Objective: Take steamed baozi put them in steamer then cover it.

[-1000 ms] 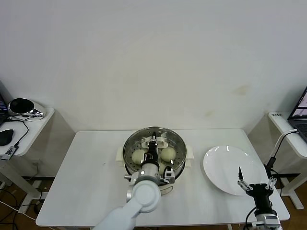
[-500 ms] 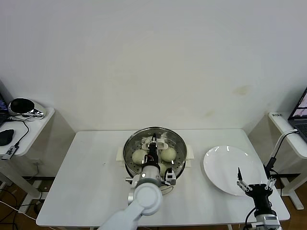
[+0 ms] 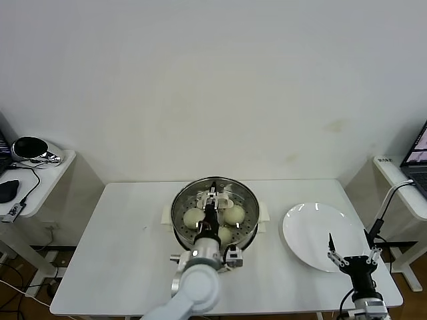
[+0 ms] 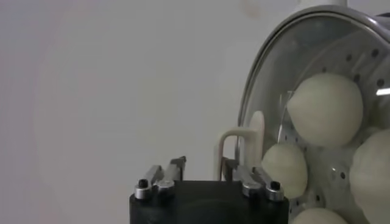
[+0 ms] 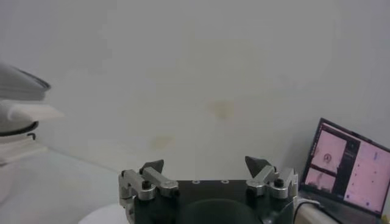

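Observation:
The steamer (image 3: 179, 224) stands mid-table on its cream base, and the clear glass cover (image 3: 244, 203) lies on it. Through the glass I see three steamed baozi (image 3: 193, 216) in the head view and several baozi (image 4: 325, 109) in the left wrist view. My left gripper (image 3: 212, 197) hangs over the lid's centre, jaws open, with one finger still inside the loop of the cream bar handle (image 4: 241, 141) and one post of the handle close to that finger. My right gripper (image 3: 353, 248) waits open and empty at the near right, above the plate's near edge.
A white plate (image 3: 310, 230) lies bare at the right of the table. A side table with a dark round object (image 3: 30, 148) stands far left, and a laptop (image 5: 350, 164) far right. The steamer's edge (image 5: 15, 109) shows in the right wrist view.
My left gripper was shut on the cover's handle and has now opened and let it go, drawing back a little toward me. The right arm has barely moved.

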Robot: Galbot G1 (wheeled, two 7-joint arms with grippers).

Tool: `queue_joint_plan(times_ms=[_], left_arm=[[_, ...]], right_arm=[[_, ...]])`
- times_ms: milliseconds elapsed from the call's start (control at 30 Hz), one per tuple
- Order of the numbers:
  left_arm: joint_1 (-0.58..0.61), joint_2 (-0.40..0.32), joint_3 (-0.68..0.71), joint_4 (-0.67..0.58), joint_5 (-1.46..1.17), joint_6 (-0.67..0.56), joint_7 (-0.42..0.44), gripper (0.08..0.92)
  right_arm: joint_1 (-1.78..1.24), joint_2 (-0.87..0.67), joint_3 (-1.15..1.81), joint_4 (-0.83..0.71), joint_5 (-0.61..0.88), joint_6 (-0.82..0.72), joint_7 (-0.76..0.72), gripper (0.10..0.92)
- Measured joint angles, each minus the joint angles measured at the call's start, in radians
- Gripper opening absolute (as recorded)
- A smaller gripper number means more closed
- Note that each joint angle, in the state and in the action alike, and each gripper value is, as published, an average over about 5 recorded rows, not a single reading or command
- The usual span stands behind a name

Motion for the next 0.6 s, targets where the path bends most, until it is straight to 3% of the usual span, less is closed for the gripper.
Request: queue_joint_plan(times_ms=[233,400,600], left_arm=[[0.114,0.060,-0.029,-0.146,-0.081,-0.005,-0.056,0.795],[0.247,0.096,-0.120,-0.267,-0.236,-0.086,-0.142,0.822],[0.471,0.107,-0.373,-0.342,-0.581,-0.319,-0.280,0.823]], right_arm=[[-0.003,-0.011,-0.003,0.000,0.005,0.001,-0.002,0.823],[-0.001,-0.017,-0.011,-0.004,0.011,0.001,-0.002,0.823],[-0.010,-0.025,-0.031,-0.011,0.027,0.001,-0.009,0.823]])
